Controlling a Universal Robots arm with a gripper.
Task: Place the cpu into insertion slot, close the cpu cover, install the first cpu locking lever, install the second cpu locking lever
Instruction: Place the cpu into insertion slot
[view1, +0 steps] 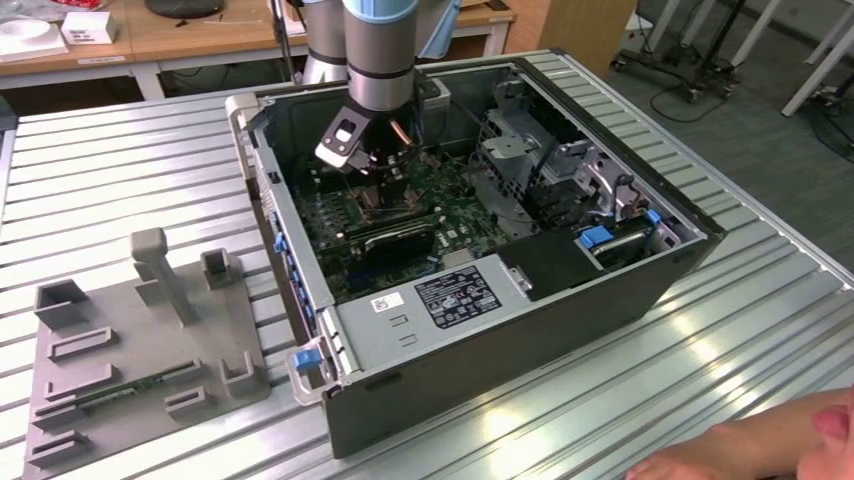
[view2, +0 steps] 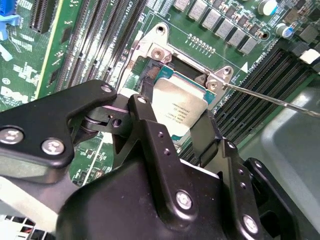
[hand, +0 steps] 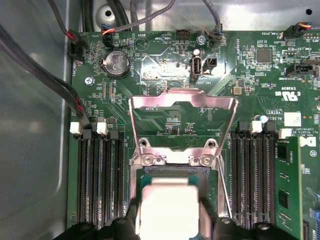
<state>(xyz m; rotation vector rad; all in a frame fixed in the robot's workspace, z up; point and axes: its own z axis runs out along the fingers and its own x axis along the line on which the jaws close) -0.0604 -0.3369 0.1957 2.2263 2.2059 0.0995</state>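
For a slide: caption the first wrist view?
With the cpu cover open, the hand holds the cpu at the insertion slot.

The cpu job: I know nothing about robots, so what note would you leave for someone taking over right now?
Gripper: jaws shut on the cpu, holding it at the insertion slot; I cannot tell whether it is seated.
The cpu cover is swung open, away from the slot.
Done: cpu is at the slot.
Left: release not yet done, cover not closed, locking lever free, not latched.
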